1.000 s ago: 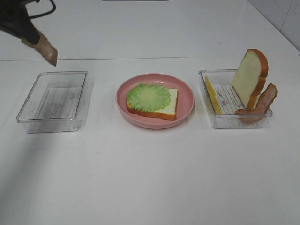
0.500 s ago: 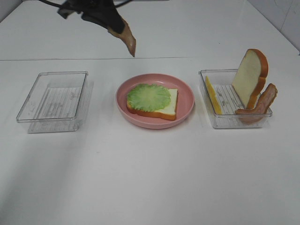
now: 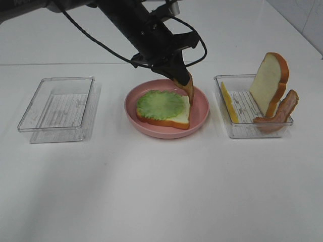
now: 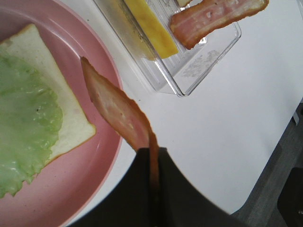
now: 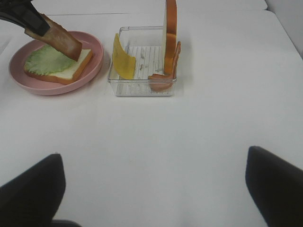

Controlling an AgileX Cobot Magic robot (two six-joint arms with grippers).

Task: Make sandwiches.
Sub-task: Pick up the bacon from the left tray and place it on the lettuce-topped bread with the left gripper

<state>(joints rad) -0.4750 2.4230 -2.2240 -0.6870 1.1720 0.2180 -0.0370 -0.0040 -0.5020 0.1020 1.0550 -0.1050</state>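
Left gripper is grasping a bacon strip above the pink plate; right gripper is standing released.

Plain white table, matte, with a faint seam across the far side. Only three things sitting straight on it, lined up in a loose row and well apart from each other. Clear tray off to the left, ribbed floor, long side running away from the camera. Round pink plate in the middle. Second clear tray to the right, same kind and same orientation.
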